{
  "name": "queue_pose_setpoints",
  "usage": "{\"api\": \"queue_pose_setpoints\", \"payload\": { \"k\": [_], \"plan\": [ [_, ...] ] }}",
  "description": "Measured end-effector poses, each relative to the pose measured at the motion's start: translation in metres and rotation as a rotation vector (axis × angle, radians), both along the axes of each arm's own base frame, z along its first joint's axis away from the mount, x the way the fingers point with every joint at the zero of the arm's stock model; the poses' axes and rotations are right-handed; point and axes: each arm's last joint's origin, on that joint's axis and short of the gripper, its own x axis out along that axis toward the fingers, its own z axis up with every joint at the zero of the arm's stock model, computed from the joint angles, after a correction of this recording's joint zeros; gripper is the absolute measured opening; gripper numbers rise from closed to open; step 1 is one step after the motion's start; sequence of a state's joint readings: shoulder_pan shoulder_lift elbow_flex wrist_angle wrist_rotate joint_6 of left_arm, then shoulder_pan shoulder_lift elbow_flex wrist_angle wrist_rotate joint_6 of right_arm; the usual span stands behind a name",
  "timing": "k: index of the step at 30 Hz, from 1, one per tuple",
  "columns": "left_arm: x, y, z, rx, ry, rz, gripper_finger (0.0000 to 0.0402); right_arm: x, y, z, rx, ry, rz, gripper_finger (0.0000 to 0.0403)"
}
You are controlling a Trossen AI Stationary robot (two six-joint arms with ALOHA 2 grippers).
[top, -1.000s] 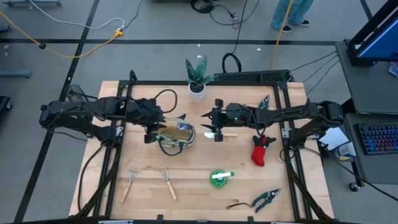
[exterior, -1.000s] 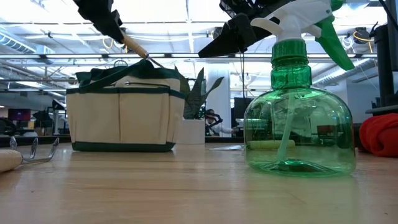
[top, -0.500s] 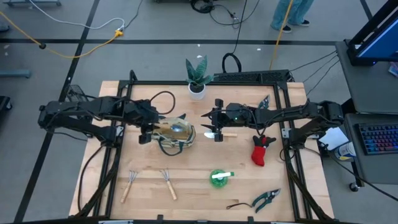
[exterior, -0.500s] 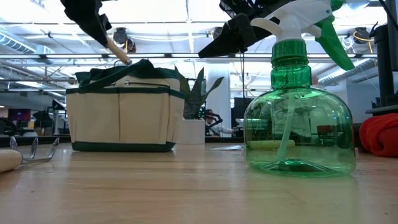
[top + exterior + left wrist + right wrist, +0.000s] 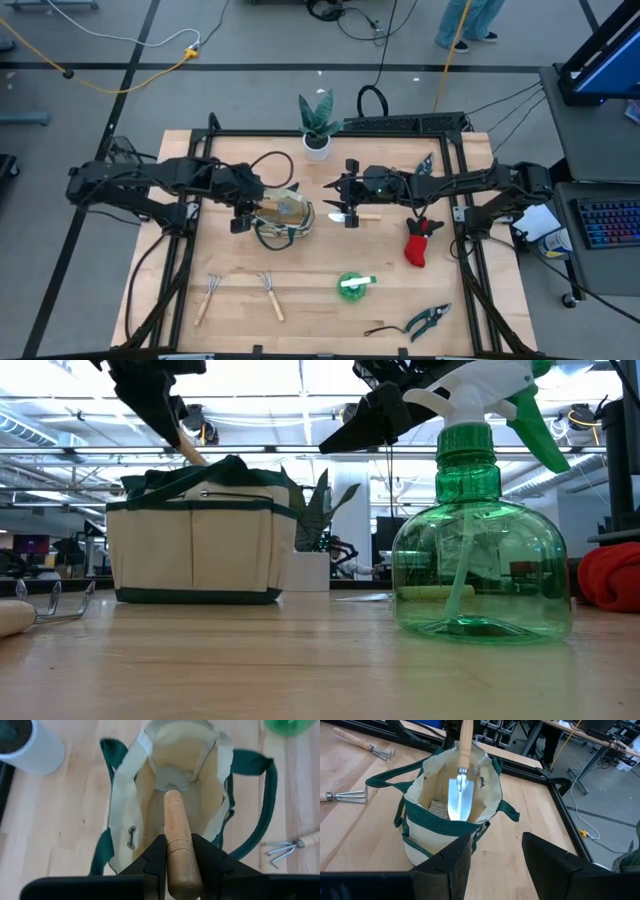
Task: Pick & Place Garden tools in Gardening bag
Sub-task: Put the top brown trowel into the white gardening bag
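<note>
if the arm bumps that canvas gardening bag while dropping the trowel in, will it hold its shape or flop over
The gardening bag probably gives rather than stays rigid: its rim looks wavy and its green handles droop. It seems unlikely to tip, since it sits broad and low on the table. The trowel, held in the left tool, is blade-down inside, so a nudge may just dent the wall.

Two dark jointed arms, black cable loops, blocky black claw fingers (image 5: 210, 865).
</note>
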State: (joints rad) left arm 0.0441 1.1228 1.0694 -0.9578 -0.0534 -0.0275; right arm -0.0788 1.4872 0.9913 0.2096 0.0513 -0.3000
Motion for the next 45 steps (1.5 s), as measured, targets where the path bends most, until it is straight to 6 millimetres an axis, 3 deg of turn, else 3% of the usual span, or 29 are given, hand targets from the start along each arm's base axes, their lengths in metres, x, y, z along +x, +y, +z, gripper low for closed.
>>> {"api": "queue_pose_setpoints", "payload": {
  "k": [20,45],
  "plan": [
    [0.032,0.002,-0.020,0.008,0.027,-0.023,0.0069,0.000,0.000,0.000,0.007,0.003,-0.002,0.0171],
    [0.049,0.002,-0.034,0.008,0.050,-0.036,0.0069,0.000,0.001,0.000,0.011,0.003,-0.001,0.0171]
  ]
}}
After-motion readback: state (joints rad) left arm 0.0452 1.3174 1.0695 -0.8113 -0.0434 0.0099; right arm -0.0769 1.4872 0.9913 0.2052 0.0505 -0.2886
